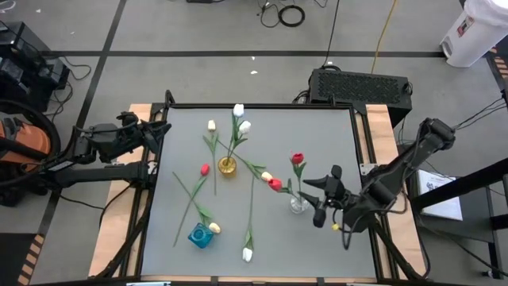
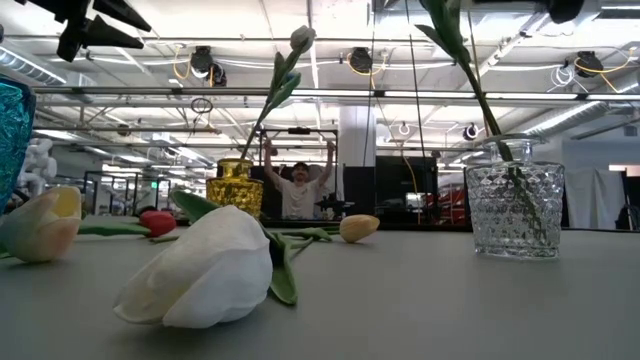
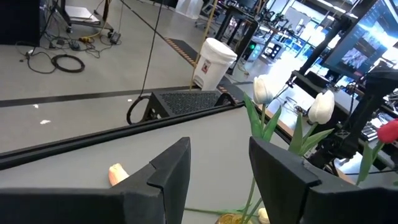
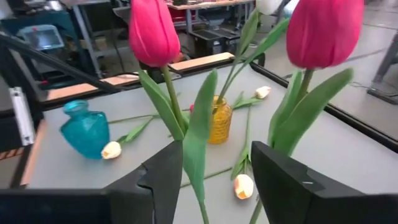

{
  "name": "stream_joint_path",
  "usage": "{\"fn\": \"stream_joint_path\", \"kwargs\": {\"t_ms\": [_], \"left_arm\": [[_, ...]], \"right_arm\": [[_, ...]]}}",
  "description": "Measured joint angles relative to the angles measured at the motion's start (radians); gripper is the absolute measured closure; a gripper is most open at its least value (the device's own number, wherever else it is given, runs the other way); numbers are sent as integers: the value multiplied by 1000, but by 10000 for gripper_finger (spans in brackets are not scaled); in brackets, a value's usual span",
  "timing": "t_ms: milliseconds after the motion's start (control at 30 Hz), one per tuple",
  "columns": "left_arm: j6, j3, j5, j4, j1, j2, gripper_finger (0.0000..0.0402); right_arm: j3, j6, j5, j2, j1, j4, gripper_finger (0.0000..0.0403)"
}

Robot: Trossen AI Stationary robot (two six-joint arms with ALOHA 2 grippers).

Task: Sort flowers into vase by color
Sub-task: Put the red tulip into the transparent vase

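We're at the release step: right gripper [image 1: 324, 200] sits just beside the clear glass vase [image 1: 298, 204], fingers apart, nothing held; two red tulips [image 4: 151, 32] stand in that vase. Left gripper [image 1: 161, 132] waits at the table's left edge, jaws apart, empty. Gold vase [image 1: 228, 167] holds white tulips [image 1: 238, 110]; blue vase [image 1: 200, 235] holds none. Next we need to back off clear of the stems, then go for the loose red tulip [image 1: 205, 169]. Only the low view shows a person beyond the table; the high and low views show the white tulip [image 1: 248, 254] lying at the near edge
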Motion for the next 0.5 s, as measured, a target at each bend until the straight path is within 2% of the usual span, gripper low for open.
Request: {"fn": "stream_joint_path", "kwargs": {"t_ms": [167,300,500], "left_arm": [[-8,0,22,6,0,0,230],[-89,0,63,5,0,0,230],[-292,0,248,-63,0,8,230]], "right_arm": [[0,-2,-64,-87,31,-46,220],[0,-2,-104,-156,35,-50,220],[0,-86,-95,-274,35,-57,220]]}}
